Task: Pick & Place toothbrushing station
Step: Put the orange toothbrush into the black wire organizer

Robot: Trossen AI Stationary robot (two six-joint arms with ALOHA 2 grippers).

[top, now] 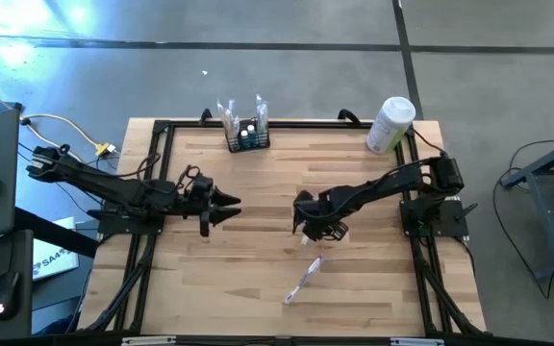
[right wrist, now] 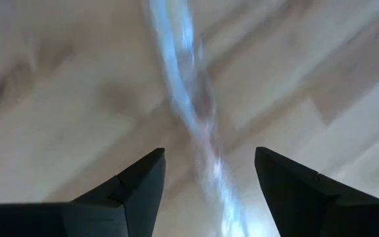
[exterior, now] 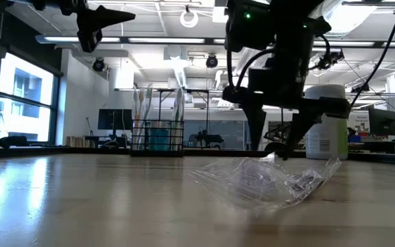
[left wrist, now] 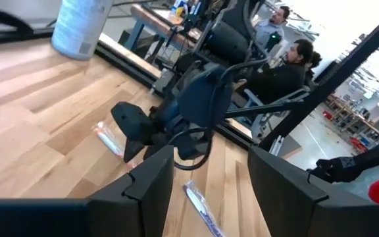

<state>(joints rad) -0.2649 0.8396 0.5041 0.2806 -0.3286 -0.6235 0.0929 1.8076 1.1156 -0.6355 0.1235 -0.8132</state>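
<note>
You've got one black toothbrushing station [top: 246,137] holding several toothbrushes, exact number unclear. One white cylindrical container [top: 390,124]. Two clear-wrapped toothbrushes [top: 303,279] on the table [top: 210,279]. Two grippers, left [top: 229,209] and right [top: 319,229]. Two people [left wrist: 278,56] behind.

Overhead, table-level, two wrist views

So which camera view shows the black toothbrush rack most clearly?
The high view: the black toothbrush rack stands at the table's far edge, whole, with brushes upright in it. The low view shows it far behind the plastic wrapper. Neither wrist view shows it.
</note>
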